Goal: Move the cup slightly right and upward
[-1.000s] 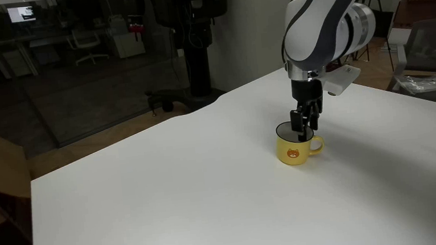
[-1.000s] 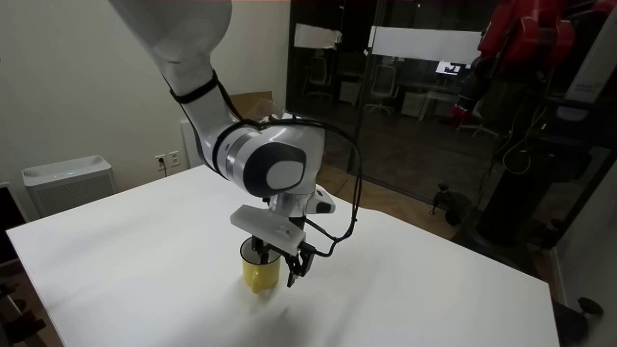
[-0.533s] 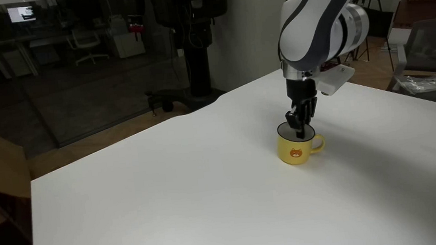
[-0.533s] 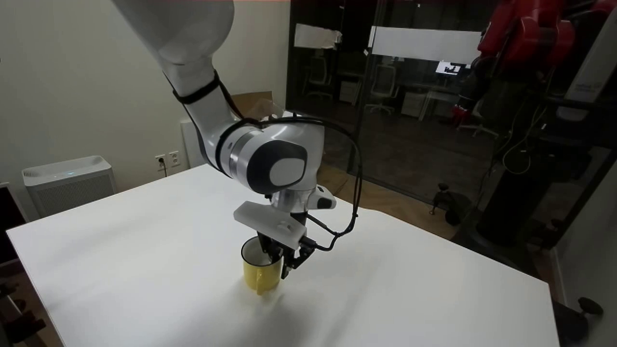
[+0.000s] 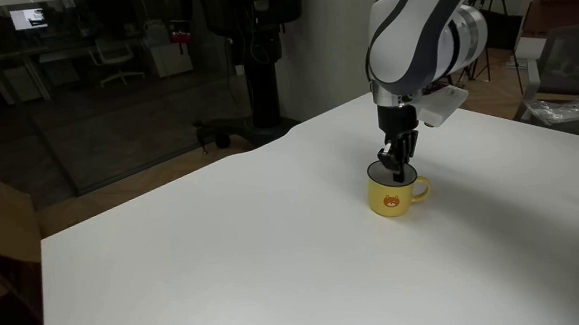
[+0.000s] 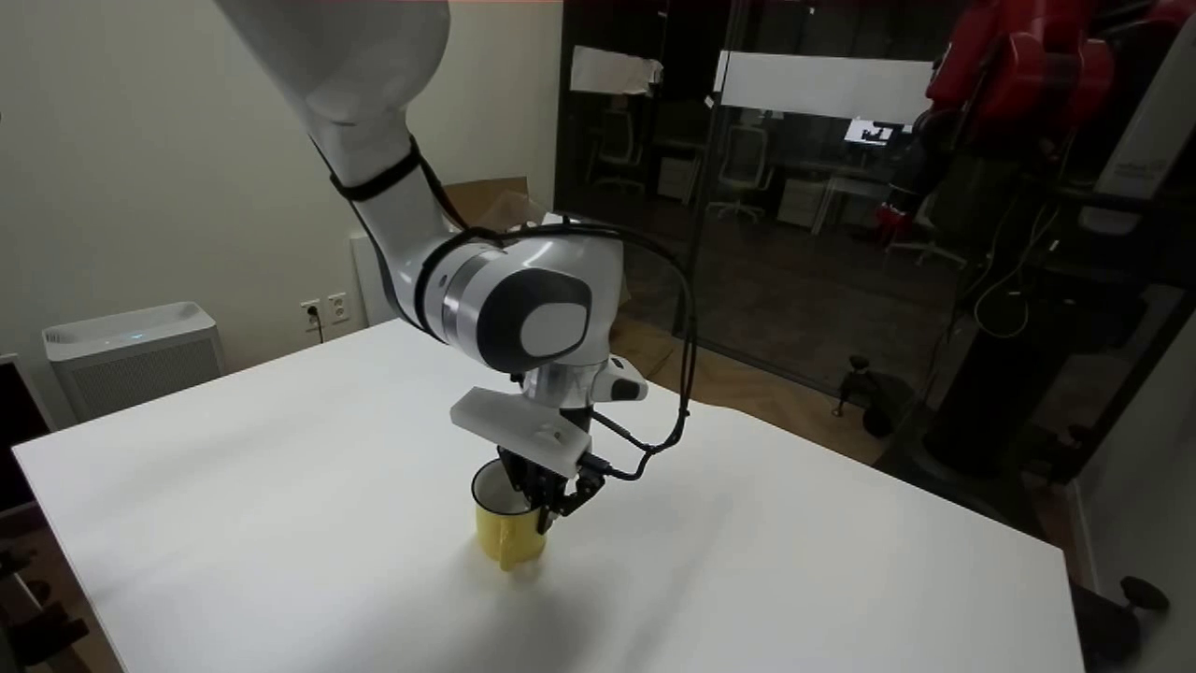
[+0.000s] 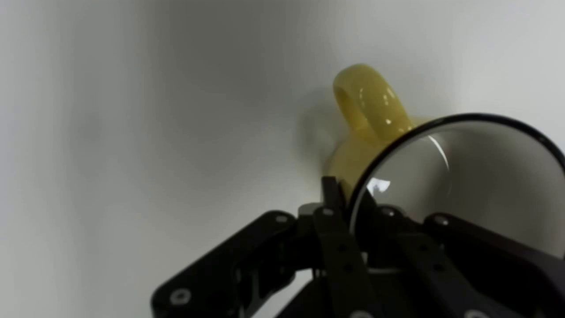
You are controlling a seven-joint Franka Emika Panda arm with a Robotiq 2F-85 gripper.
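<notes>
The cup point(image 5: 391, 203), a yellow mug with a dark rim, white inside and an orange animal face, stands upright on the white table in both exterior views. My gripper point(image 7: 350, 194) is shut on its wall: one finger is outside the cup, the other reaches inside past the rim. The handle point(image 7: 371, 99) points away from the jaws in the wrist view and is free of them. In an exterior view the gripper point(image 6: 533, 509) sits at the cup's edge nearest the arm's cable. Whether the base touches the table is hard to tell.
The white table point(image 5: 224, 253) spreads widely around the cup, with its far edge behind the arm. A black cable point(image 6: 687, 374) loops from the wrist. Off the table, a cardboard box point(image 5: 2, 216) and a chair point(image 5: 577, 60) stand at either side.
The jaws have come together from open and now pinch the cup's wall. The wrist has moved a little left in an exterior view, and the cup has shifted and turned very slightly.
</notes>
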